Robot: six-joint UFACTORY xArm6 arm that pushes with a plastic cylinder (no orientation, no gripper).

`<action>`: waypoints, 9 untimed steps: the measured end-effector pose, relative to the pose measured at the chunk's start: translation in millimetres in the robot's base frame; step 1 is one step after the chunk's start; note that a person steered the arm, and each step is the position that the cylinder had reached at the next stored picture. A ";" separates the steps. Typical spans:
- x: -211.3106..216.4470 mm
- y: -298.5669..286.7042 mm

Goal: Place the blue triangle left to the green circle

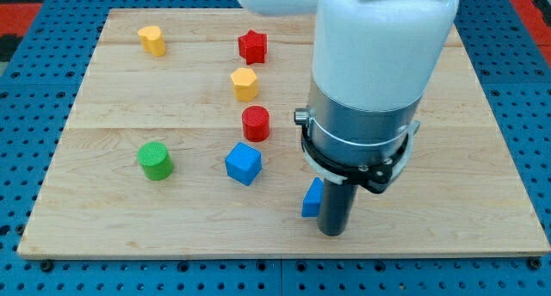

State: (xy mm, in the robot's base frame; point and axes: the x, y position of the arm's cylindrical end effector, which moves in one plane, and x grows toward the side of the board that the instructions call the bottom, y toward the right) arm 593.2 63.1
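Note:
The blue triangle (312,199) lies near the view's bottom centre, partly hidden behind my rod. My tip (332,232) rests on the board just right of and slightly below the blue triangle, touching or nearly touching it. The green circle (155,160) stands far to the view's left, at about the same height as the blue cube (243,163), which sits between it and the triangle.
A red cylinder (256,123) stands above the blue cube. A yellow hexagon (244,83) and a red star (252,46) lie further up. A yellow block (152,40) sits at the top left. The wooden board (103,218) ends near the view's bottom.

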 end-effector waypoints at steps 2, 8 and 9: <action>-39.7 1.8; -38.7 -329.9; -76.5 -367.3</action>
